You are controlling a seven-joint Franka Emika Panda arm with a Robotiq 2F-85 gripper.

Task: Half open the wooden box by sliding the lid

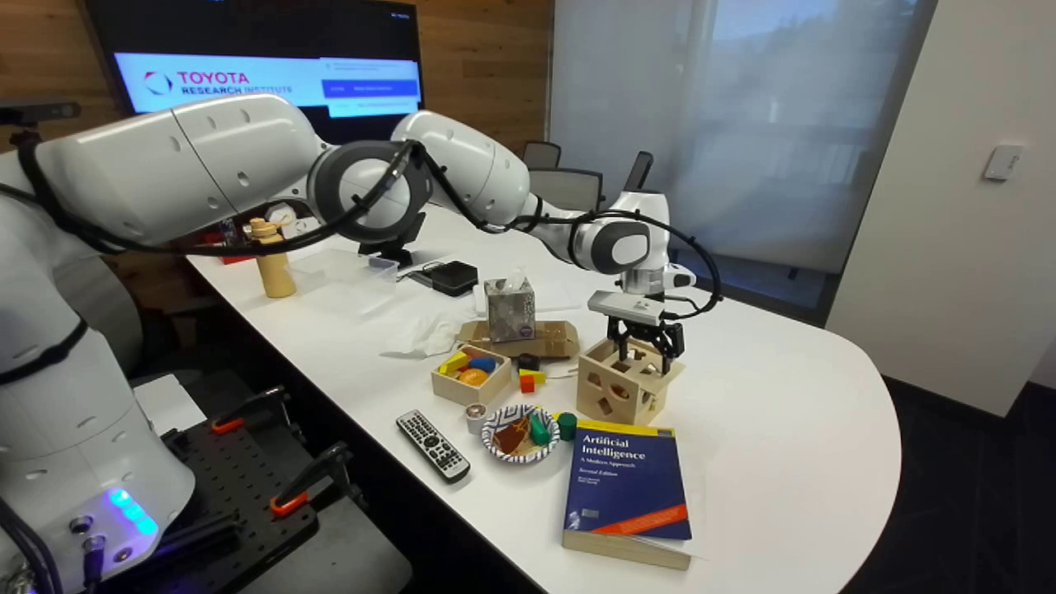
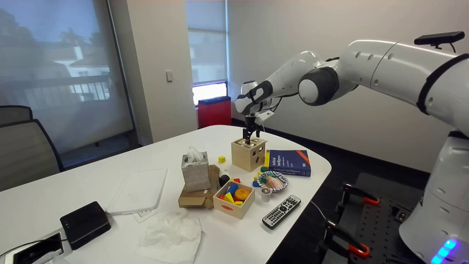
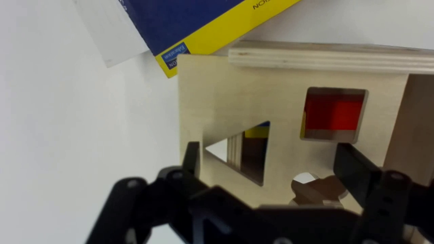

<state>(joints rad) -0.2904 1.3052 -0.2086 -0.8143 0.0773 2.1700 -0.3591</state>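
The wooden box (image 1: 609, 389) stands on the table beside the blue book, and it also shows in an exterior view (image 2: 242, 157). Its lid (image 3: 244, 93) is slid partly out: one edge overhangs the box wall (image 3: 315, 56), and a dark gap into the box shows at the lid's opposite edge in the wrist view. Table and wall edge show through the triangular hole. My gripper (image 3: 268, 149) points down over the lid in both exterior views (image 1: 643, 361) (image 2: 253, 139), fingers spread wide. One finger is near the overhanging edge, the other near the square hole. I cannot tell whether they touch.
The blue book (image 1: 627, 483) lies close to the box. A patterned bowl (image 1: 520, 433), remote (image 1: 433, 445), shallow wooden tray (image 2: 234, 211) of colourful pieces, tissue box (image 2: 195, 172) on cardboard and a yellow cube (image 2: 221, 159) are nearby. A red piece (image 3: 334, 113) shows through the square hole.
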